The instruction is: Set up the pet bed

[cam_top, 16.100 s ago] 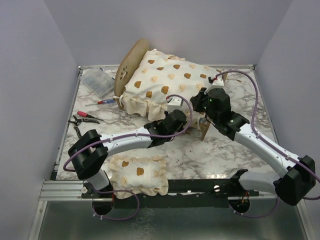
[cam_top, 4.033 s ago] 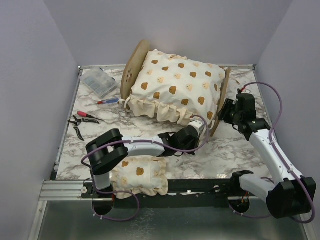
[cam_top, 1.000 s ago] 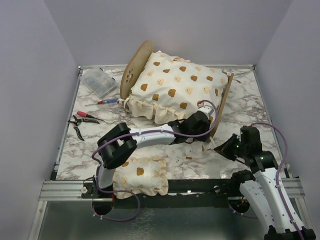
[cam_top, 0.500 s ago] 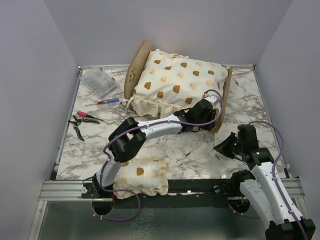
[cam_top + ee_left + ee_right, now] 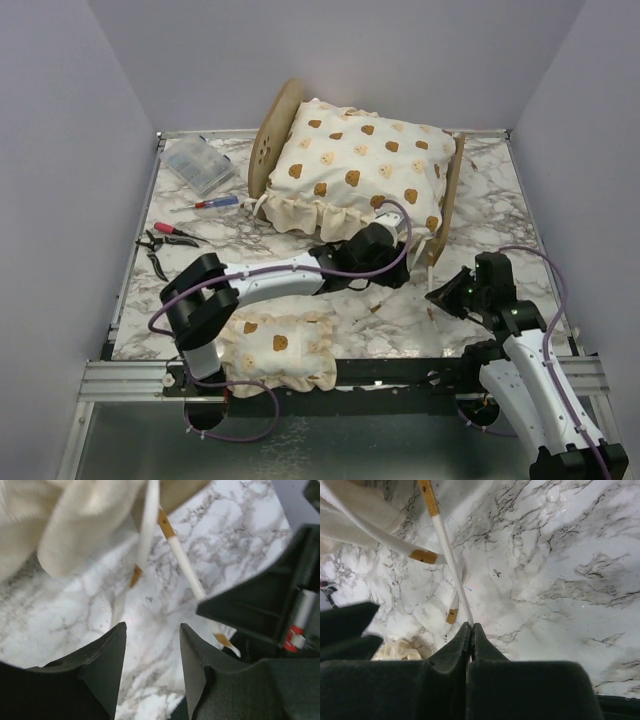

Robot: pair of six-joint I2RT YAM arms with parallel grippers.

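The pet bed stands at the back of the table, with its round headboard (image 5: 270, 135) on the left and its low footboard (image 5: 452, 195) on the right. A bear-print cushion (image 5: 355, 165) covers its base. My left gripper (image 5: 398, 272) (image 5: 152, 630) hovers open over the marble, just below the cushion's ruffle (image 5: 75, 525), and holds nothing. My right gripper (image 5: 436, 298) (image 5: 471, 626) is shut on a thin white tie strap (image 5: 449, 555) with tan tips. The strap runs up toward the cushion's corner by the footboard. More loose ties (image 5: 182, 567) hang beside it.
A small matching pillow (image 5: 275, 350) lies at the near edge by the left arm's base. A clear plastic parts box (image 5: 197, 165), a red-handled screwdriver (image 5: 212, 203) and pliers (image 5: 160, 245) lie along the left side. Grey walls close in the table.
My left gripper has drawn back from the footboard toward the near side and opened wider. The right gripper has moved down and toward the near side, and is shut on the tie.
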